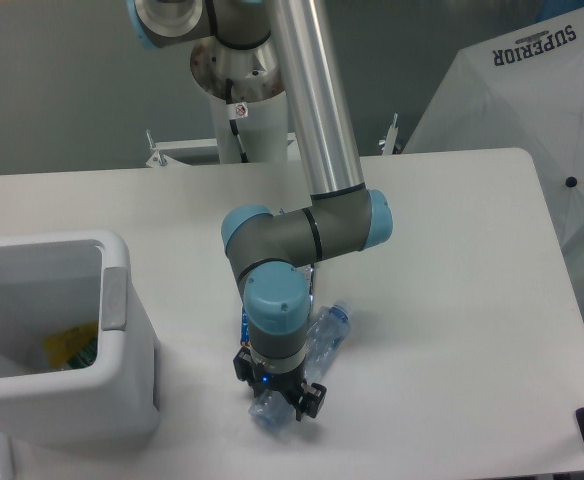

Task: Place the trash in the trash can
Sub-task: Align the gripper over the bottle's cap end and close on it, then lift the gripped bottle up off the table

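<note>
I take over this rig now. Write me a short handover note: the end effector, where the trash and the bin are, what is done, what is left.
End effector: low over the crushed clear plastic bottle near the table's front edge; whether it has closed on the bottle cannot be told.
White rectangular plastic bin: at the table's left, with something yellow inside.
Blue snack wrapper: only a sliver shows beside the wrist, on the table.
Done: neither piece is binned.
Left: bottle and wrapper both go into the bin.
</note>
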Robot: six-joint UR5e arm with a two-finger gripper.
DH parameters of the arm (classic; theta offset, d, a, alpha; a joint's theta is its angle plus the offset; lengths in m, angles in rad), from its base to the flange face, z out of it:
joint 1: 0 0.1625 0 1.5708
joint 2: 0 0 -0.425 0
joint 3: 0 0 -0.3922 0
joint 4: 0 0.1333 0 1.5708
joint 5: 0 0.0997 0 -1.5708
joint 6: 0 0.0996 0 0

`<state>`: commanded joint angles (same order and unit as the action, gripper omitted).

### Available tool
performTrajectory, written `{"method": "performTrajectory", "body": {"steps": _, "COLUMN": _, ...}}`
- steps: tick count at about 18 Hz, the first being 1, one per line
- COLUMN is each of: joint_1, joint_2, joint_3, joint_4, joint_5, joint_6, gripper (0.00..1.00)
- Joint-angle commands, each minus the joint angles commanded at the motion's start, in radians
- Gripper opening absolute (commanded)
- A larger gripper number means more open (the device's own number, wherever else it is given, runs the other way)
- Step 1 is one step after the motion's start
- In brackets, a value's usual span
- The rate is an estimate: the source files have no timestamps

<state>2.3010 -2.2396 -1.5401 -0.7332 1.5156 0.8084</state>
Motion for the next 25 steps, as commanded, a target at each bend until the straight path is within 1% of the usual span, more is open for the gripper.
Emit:
{"method": "performTrajectory", "body": {"steps": 9, "joint_1": 0.0, "joint_2": 0.009, "joint_3": -0.003, "joint_4": 0.0, "joint_5": 0.002, "joint_6": 0.003, "gripper": 0.67}}
{"method": "performTrajectory", "body": {"steps": 13, "joint_1": 0.012, "joint_2": 0.043, "joint_3": -0.006, "joint_4": 0.0, "joint_5": -0.002, "joint_6": 0.012, "gripper": 0.65}}
{"method": "performTrajectory", "body": {"steps": 14, "joint_1": 0.012, "joint_2": 0.043, "joint_3": -0.006, "joint_4": 0.0, "joint_5": -0.002, "joint_6": 0.011, "gripper": 0.63}}
{"method": "performTrajectory", "body": {"steps": 20, "joint_1": 0.014, "joint_2": 0.046, "joint_3": -0.002, "joint_4": -0.002, "joint_5": -0.002, "joint_6": 0.011, "gripper": 0.63}}
{"method": "performTrajectory", "body": {"steps": 25, "joint_1": 0.025, "joint_2": 0.063, "joint_3": 0.005, "joint_4": -0.002, "joint_5": -0.005, "joint_6": 0.012, "gripper": 0.63}}
